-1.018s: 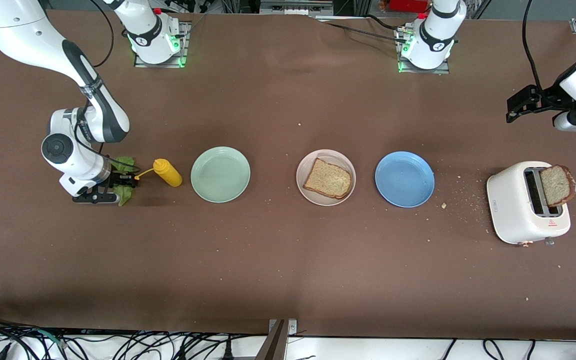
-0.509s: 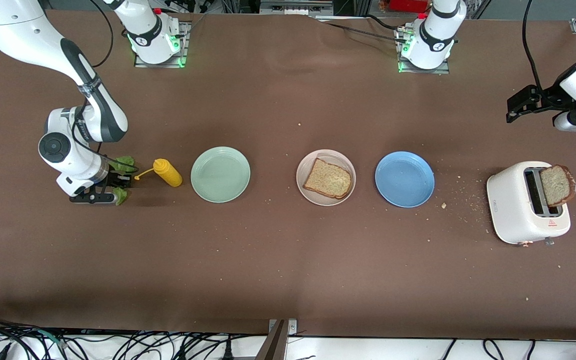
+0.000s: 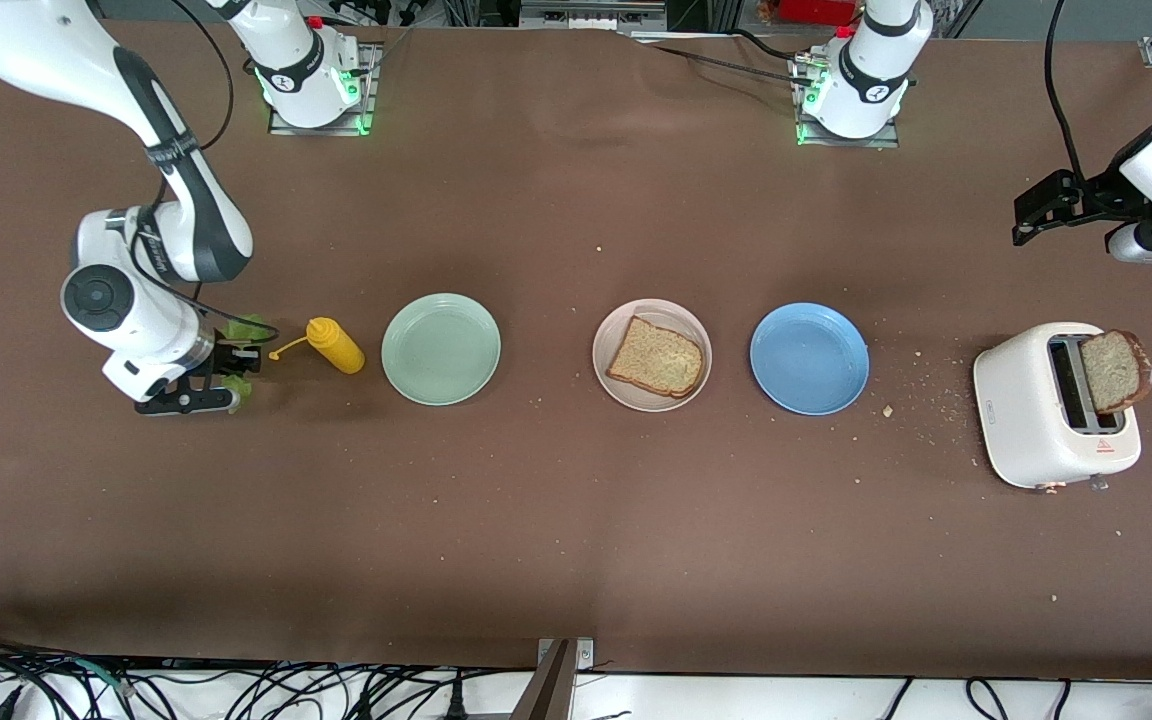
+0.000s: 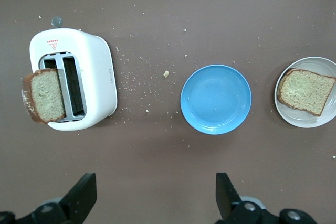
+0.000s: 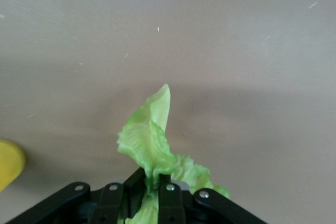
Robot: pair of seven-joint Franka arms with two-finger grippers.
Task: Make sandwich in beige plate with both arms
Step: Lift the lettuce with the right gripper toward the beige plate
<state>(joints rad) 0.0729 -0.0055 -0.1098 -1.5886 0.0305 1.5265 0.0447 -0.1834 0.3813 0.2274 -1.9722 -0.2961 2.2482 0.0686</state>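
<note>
Green lettuce (image 5: 152, 140) was clamped between the closed fingers of the right gripper (image 3: 226, 372), which hung just above the brown table (image 3: 576, 520) at the right arm's end, beside a yellow squeeze bottle (image 3: 334, 345) lying on its side. In the right wrist view the leaf stood up from the pinched fingertips, crumpled and ruffled, with the edge of the bottle at the frame's border.

Along the middle of the table sat three round plates in a row. The mint-green plate (image 3: 441, 349) was just beside the bottle. The beige plate (image 3: 652, 355) came next toward the left arm's end, and on it lay one slice of speckled brown bread (image 3: 656, 357), flat, with a darker crust. The blue plate (image 3: 809, 358) sat near the beige one, farther toward the left arm's end.

A white toaster (image 3: 1051, 405) stood at the left arm's end, crumbs scattered on the table between it and the blue plate. A second slice of bread (image 3: 1114, 370) stuck up out of one slot, tilted outward.

The left gripper (image 3: 1036, 215) waited in the air over the table by the toaster, its fingers (image 4: 84, 195) spread wide apart and holding nothing.
</note>
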